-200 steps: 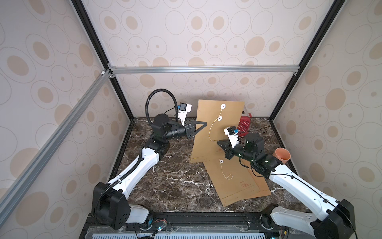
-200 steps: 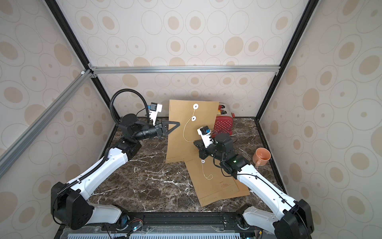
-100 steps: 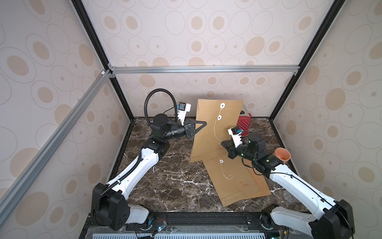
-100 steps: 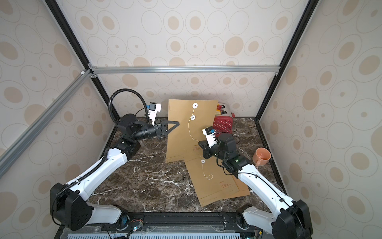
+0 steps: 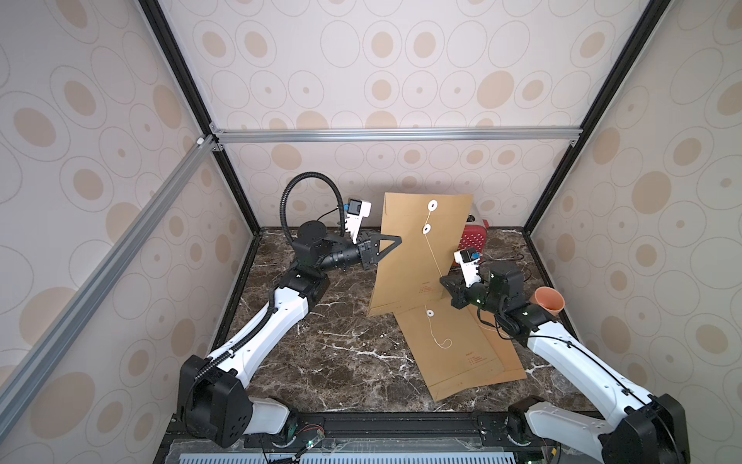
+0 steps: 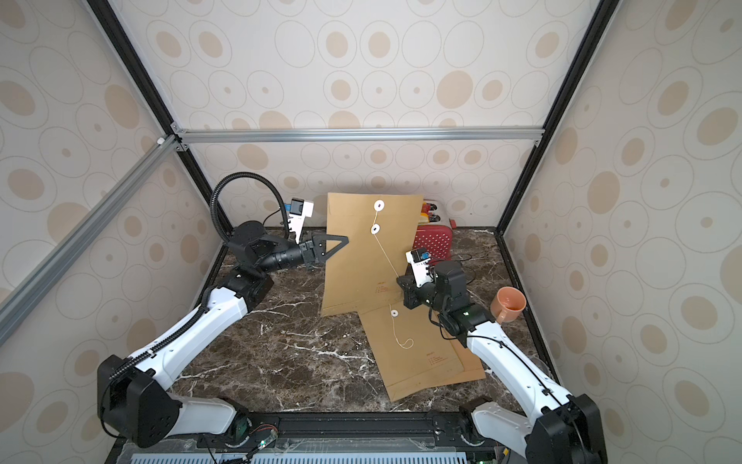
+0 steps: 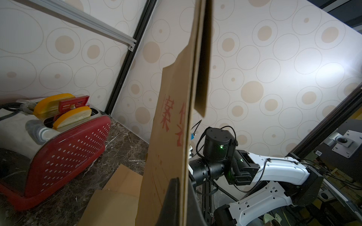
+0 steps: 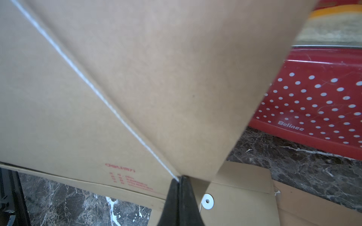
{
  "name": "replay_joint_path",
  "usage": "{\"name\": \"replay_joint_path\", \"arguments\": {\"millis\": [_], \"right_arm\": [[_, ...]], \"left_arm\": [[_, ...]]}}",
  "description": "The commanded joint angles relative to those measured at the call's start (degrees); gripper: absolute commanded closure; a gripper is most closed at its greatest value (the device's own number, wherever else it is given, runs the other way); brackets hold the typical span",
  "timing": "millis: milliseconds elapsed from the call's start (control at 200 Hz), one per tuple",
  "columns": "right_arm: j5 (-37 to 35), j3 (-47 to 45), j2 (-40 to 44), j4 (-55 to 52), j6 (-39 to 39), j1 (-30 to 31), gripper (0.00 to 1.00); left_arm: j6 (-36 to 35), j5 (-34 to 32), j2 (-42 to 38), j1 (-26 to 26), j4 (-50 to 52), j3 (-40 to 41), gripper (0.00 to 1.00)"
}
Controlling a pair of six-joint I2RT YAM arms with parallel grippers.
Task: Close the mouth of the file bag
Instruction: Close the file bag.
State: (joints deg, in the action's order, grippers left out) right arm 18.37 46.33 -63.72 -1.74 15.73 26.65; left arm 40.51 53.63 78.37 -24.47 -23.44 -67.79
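A brown file bag [image 5: 405, 265] [image 6: 357, 265] is held upright in the air above the table. My left gripper [image 5: 396, 241] [image 6: 344, 240] [image 7: 183, 195] is shut on its left edge. Its flap [image 7: 202, 58] hangs folded over at the top, a little off the body. A white string [image 5: 435, 257] [image 8: 98, 94] runs taut from the flap's disc [image 5: 432, 206] past the lower disc [image 5: 426, 229] down to my right gripper [image 5: 443, 281] [image 6: 399, 281] [image 8: 179, 179], which is shut on the string's end in front of the bag.
Another brown file bag [image 5: 465, 357] [image 6: 425, 357] lies flat on the marble table [image 5: 333, 353], its string loose. A red toaster [image 5: 475, 239] [image 7: 58, 152] stands behind the upright bag. An orange cup [image 5: 548, 300] is at the right wall.
My right gripper has drawn a little to the right with the string, which bowed slack before and is now straight. The left arm and the bag have hardly moved.
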Motion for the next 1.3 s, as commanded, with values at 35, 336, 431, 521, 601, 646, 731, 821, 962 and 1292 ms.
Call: {"name": "replay_joint_path", "arguments": {"millis": [35,336,431,521,601,646,731,821,962,1292], "right_arm": [[1.1,-0.2,1.4,0.7,0.4,-0.4,1.0],[3.5,10.4,3.6,-7.3,-1.7,-3.8,1.0],[5.5,15.0,2.4,-10.8,-2.8,-6.5,1.0],[6.2,19.4,0.7,-14.8,-4.2,-9.1,1.0],[7.3,22.6,-0.8,-17.6,-5.0,-11.6,1.0],[7.9,24.0,-1.4,-18.3,-5.1,-13.8,1.0],[8.9,27.1,-3.1,-19.7,-5.2,-16.4,1.0],[9.7,30.4,-5.0,-21.4,-5.8,-17.6,1.0],[10.9,33.6,-7.1,-22.8,-6.3,-17.6,1.0],[7.8,37.4,-7.9,-23.5,-7.9,-18.6,1.0]], "left_arm": [[0.6,0.6,-1.0,0.3,-2.5,-1.7,1.0],[-6.4,-0.7,-1.6,-0.9,6.5,-3.3,1.0],[-7.9,-1.1,-2.1,-1.2,8.1,-3.6,1.0],[-6.6,-1.3,-2.2,-1.1,6.6,-2.7,1.0],[-2.5,-0.9,-1.9,-0.5,0.1,-1.2,1.0],[-2.3,-0.2,-1.6,-0.4,0.0,-1.6,1.0],[-2.4,0.0,-1.5,-0.4,0.0,-1.6,1.0],[-3.4,-0.2,-1.9,-0.3,1.4,-1.8,1.0],[-4.7,-0.3,-2.3,-0.4,2.9,-2.2,1.0],[-6.1,-0.4,-2.2,-0.4,5.0,-2.8,1.0]]}}
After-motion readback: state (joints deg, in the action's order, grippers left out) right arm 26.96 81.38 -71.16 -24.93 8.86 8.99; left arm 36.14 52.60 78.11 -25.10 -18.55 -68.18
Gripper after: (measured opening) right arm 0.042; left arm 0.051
